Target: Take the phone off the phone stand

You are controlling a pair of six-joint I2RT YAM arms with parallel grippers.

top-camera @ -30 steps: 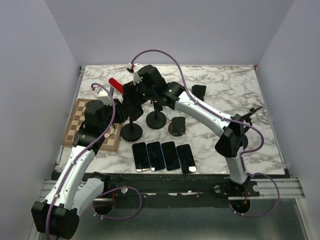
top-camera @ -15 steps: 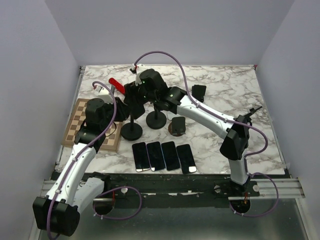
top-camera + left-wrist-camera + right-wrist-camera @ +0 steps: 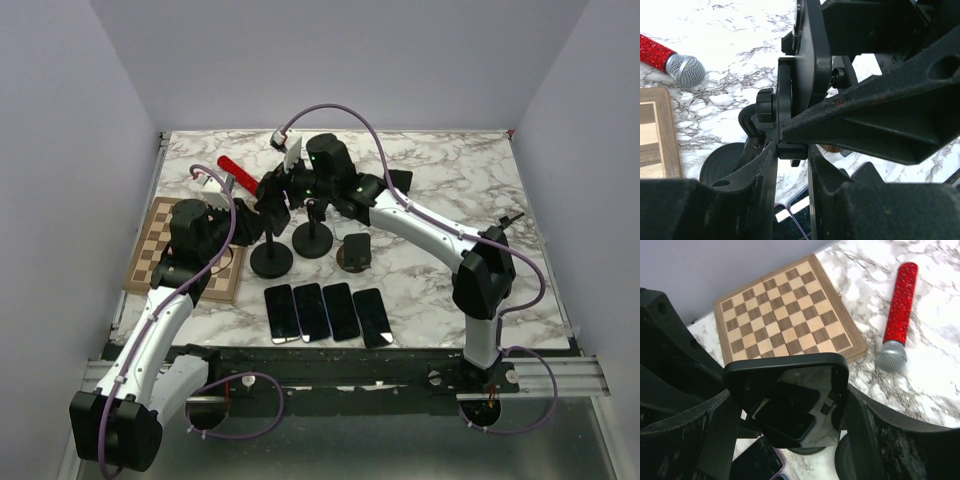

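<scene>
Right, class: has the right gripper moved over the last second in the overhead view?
Yes. The right gripper has shifted rightward, away from the red microphone, which now shows more of its length.

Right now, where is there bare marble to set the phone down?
Freest: the marble right of the right arm, up to the table's right edge, and the far-left corner behind the microphone. Crowded: the centre around the stand bases and the four flat phones; the chessboard fills the left.

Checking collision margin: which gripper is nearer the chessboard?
Left. The left gripper is just beside the chessboard, clamped on the phone stand; the right gripper is farther right, around the phone.
</scene>
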